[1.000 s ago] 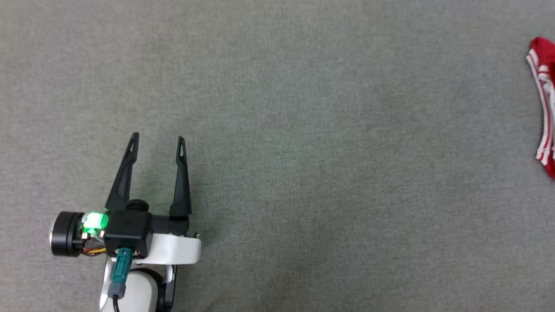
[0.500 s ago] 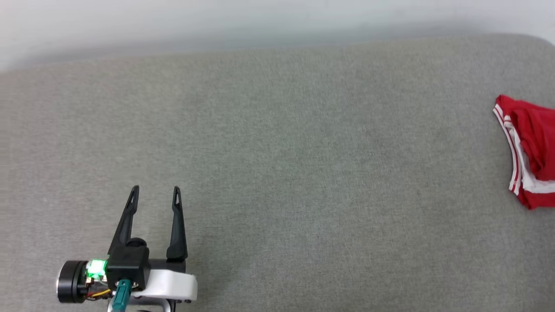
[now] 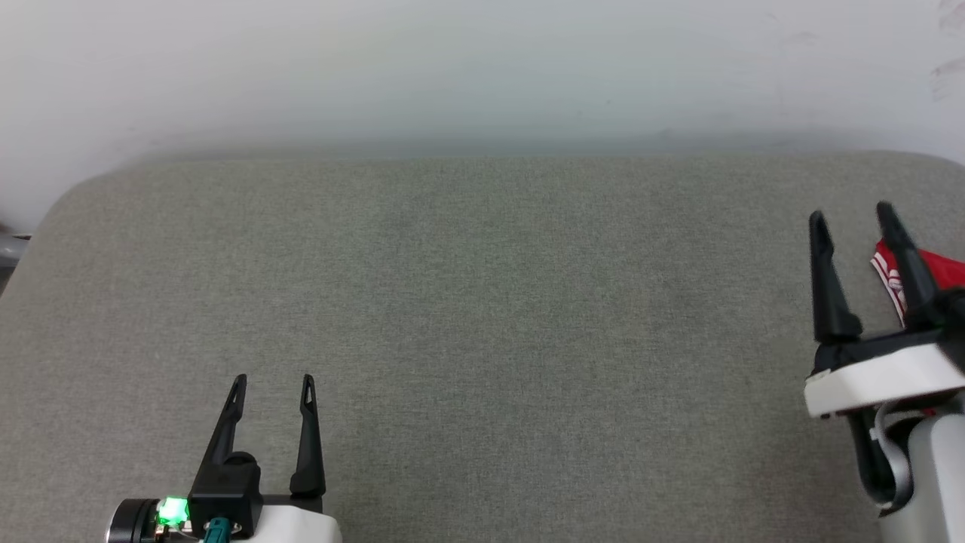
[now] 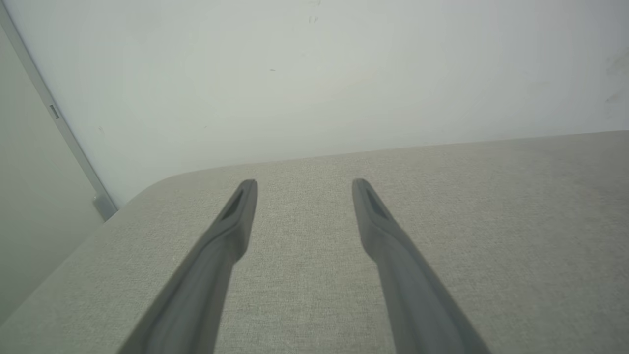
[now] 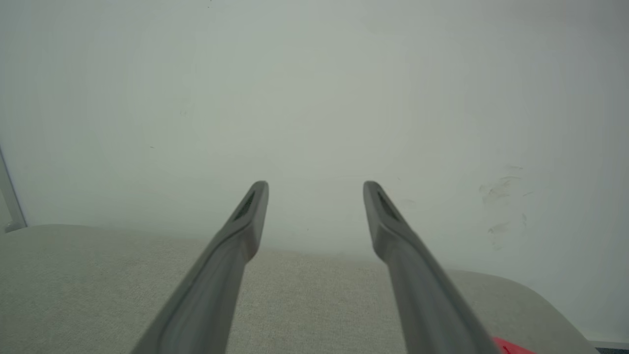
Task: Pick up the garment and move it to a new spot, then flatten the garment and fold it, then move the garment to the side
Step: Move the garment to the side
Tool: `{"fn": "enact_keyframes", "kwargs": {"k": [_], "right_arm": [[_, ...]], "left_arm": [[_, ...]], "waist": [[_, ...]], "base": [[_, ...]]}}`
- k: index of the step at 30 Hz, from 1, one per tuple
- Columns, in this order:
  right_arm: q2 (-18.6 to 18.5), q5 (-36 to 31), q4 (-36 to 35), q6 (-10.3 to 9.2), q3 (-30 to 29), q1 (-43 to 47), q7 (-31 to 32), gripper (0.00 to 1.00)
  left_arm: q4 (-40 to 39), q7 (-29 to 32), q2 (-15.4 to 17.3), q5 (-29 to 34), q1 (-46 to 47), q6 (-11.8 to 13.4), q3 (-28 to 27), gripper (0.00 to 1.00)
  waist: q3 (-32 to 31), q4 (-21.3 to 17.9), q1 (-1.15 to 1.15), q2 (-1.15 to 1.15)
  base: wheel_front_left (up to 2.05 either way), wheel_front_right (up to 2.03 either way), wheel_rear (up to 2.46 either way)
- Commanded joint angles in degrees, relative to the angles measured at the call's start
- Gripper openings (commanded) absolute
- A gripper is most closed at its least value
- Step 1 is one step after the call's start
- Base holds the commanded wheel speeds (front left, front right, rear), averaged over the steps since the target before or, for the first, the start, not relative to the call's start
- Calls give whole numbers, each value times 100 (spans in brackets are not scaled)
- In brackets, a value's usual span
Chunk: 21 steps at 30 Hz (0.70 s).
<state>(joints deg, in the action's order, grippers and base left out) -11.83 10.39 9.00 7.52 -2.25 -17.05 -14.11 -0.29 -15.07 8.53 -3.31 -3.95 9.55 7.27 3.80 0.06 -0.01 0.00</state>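
Observation:
The garment (image 3: pixel 944 268) is a red bundle with red-and-white striped trim at the far right edge of the grey cushioned surface (image 3: pixel 482 302), mostly hidden behind my right gripper. My right gripper (image 3: pixel 850 213) stands open in front of it at the right, nothing between its fingers. In the right wrist view the open right gripper (image 5: pixel 314 186) points at the wall, and a red corner of the garment (image 5: pixel 511 347) shows at the bottom right. My left gripper (image 3: pixel 272 381) is open at the lower left, far from the garment. The left wrist view has the left gripper (image 4: pixel 303 183) open over bare fabric.
A pale wall (image 3: pixel 482 68) rises right behind the surface's far edge. The surface's rounded left corner (image 3: pixel 68 196) drops off beside a grey frame piece (image 4: pixel 100 204). Wide bare fabric lies between the two grippers.
The head camera has tilted up, bringing the wall and far edge into view. My right gripper has come into view in front of the garment. Both grippers stay open.

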Motion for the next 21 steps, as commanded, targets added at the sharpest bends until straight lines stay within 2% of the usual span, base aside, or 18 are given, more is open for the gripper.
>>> {"fn": "enact_keyframes", "kwargs": {"k": [1, 10, 21], "right_arm": [[120, -45, -52, -7, 49, 243, -38, 100], [594, -207, -216, -7, 28, 1284, -92, 100], [833, -392, -674, -6, -181, 2210, -105, 100]], "left_arm": [[31, -12, -14, -49, -55, -42, -10, 100], [185, -12, -76, -91, -204, -134, -45, 100], [248, -12, -114, -138, -390, -258, -97, 100]], "waist": [[-95, 65, 1, 0], [-352, 108, 1, 0], [-549, 72, 1, 0]], "base": [[0, 0, 0], [0, 0, 0], [0, 0, 0]]}}
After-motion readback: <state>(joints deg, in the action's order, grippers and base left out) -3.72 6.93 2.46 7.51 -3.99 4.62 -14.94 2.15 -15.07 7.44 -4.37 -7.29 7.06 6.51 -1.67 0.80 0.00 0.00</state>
